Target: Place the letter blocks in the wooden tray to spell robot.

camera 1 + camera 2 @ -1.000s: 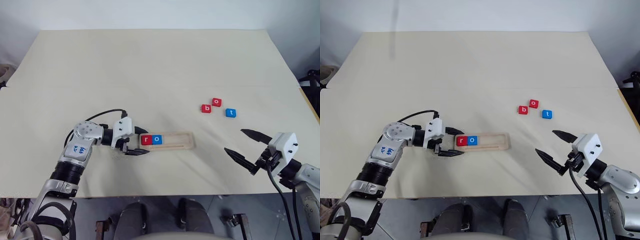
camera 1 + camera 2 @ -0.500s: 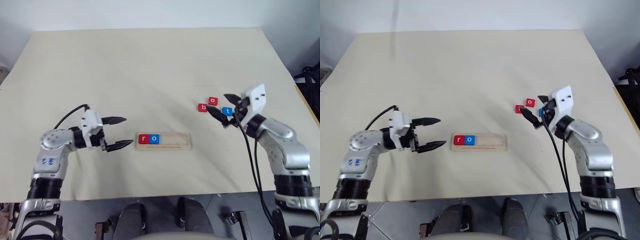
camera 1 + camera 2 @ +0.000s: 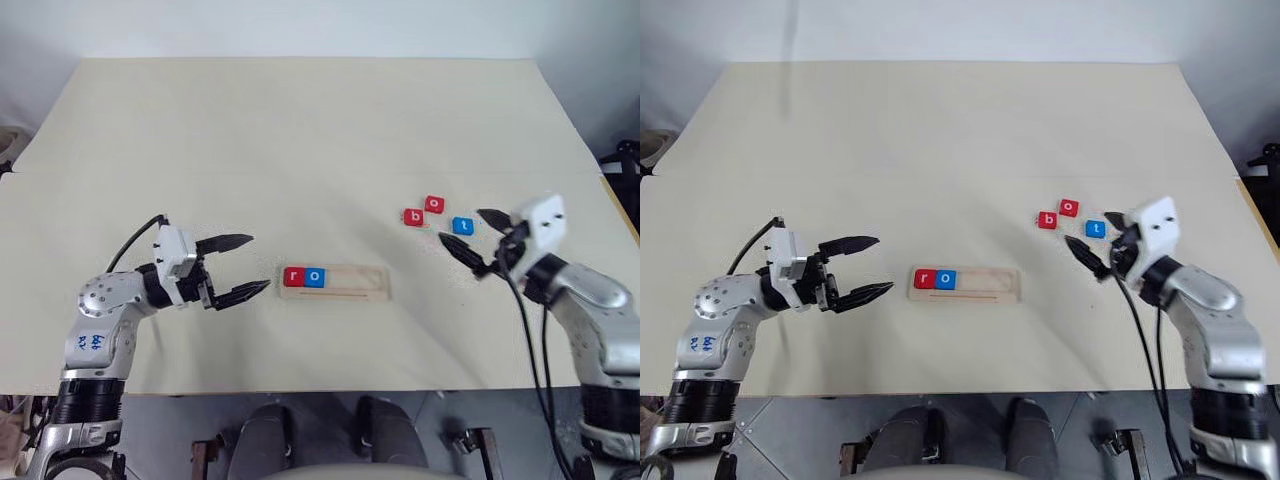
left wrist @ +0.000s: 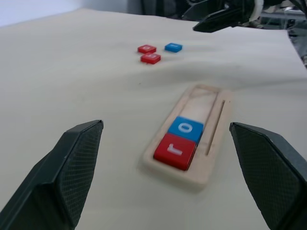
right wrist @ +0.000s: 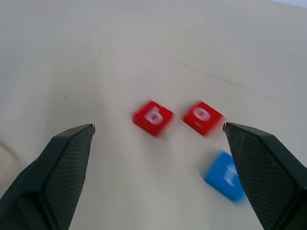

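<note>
The wooden tray [image 3: 362,284] lies near the table's middle front, with a red r block [image 3: 293,277] and a blue o block [image 3: 315,277] side by side at its left end. To the right lie three loose letter blocks: a red b [image 3: 413,217], a red o [image 3: 434,204] and a blue t [image 3: 1095,228]. My left gripper [image 3: 257,263] hangs open a little left of the tray, pointing at it, with nothing in it. My right gripper [image 3: 461,225] is wide open and empty, its tips on either side of the blue t as seen from above.
The pale cloth-covered table [image 3: 300,140] stretches wide behind the tray and blocks. Its front edge runs close below both arms. A seam crosses the cloth from left to right behind the loose blocks.
My left gripper has drawn back leftward from the tray's left end and risen. My right gripper has come forward from near the table's front edge to the loose blocks.
</note>
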